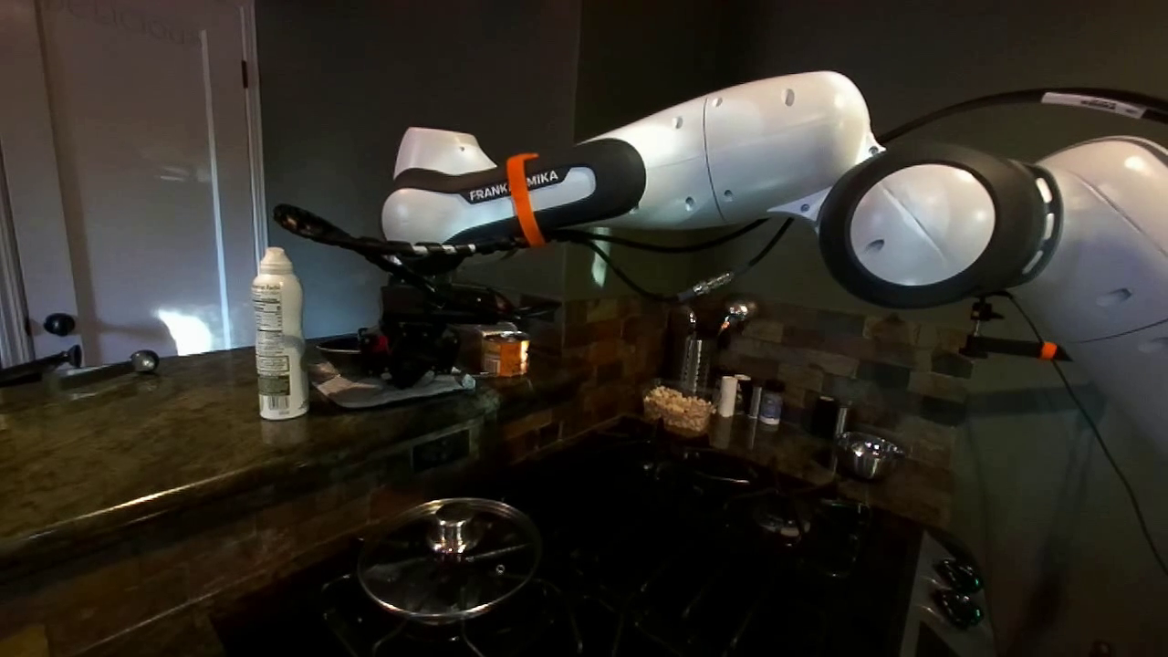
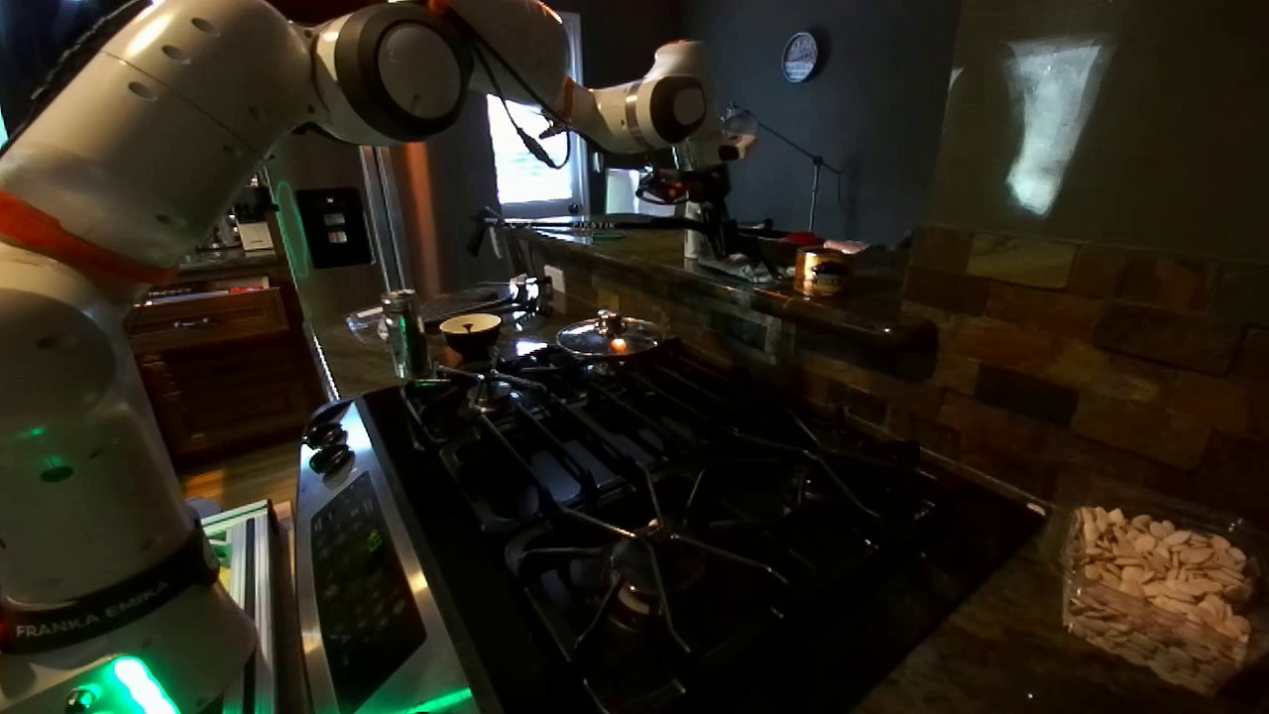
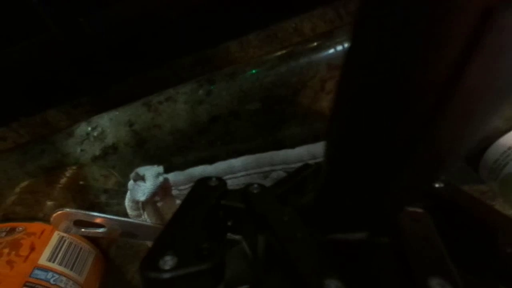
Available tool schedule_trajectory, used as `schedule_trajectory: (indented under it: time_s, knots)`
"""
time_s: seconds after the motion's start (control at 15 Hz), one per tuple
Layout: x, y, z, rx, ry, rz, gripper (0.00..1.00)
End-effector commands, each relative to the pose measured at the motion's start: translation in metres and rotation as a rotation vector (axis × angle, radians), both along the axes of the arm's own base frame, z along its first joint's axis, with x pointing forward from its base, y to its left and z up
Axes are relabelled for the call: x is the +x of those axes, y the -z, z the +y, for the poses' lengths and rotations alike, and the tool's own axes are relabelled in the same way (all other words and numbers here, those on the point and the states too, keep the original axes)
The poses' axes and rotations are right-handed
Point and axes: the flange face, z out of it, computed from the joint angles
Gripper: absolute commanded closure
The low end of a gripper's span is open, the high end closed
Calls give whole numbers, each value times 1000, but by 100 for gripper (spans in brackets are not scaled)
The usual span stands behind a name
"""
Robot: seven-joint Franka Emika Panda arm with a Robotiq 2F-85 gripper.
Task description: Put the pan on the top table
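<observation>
The top table (image 1: 119,447) is a raised dark speckled stone counter; it also shows in the wrist view (image 3: 240,96). A dark, shallow rimmed shape that looks like the pan (image 1: 338,345) sits on it beside my gripper, mostly hidden; it also shows in the opposite exterior view (image 2: 765,241). My gripper (image 1: 415,365) is low over a pale cloth (image 1: 365,394) on the counter; it also shows there (image 2: 739,260). In the wrist view the jaws (image 3: 324,208) are nearly black. A wide dark shape covers the right-middle. Fingertips and any grip on the pan cannot be made out.
A white spray bottle (image 1: 280,338) stands left of the gripper. An orange-labelled can (image 1: 505,354) stands right of it, near the wall. On the lower stovetop (image 2: 654,535) lies a glass lid (image 1: 447,566). A tub of pale pieces (image 2: 1155,585) stands beside the stove.
</observation>
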Motion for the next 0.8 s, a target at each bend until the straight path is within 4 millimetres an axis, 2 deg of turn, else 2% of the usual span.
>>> schedule_trajectory:
  time_s: [0.0,0.33,0.53,0.73]
  knots:
    - [1,-7,0,-30,18,23,60]
    - [-12,-25,-7,-104,23,91,23]
    - [-27,-50,0,-104,-44,139,0]
    - [-41,-82,8,-97,-101,129,0]
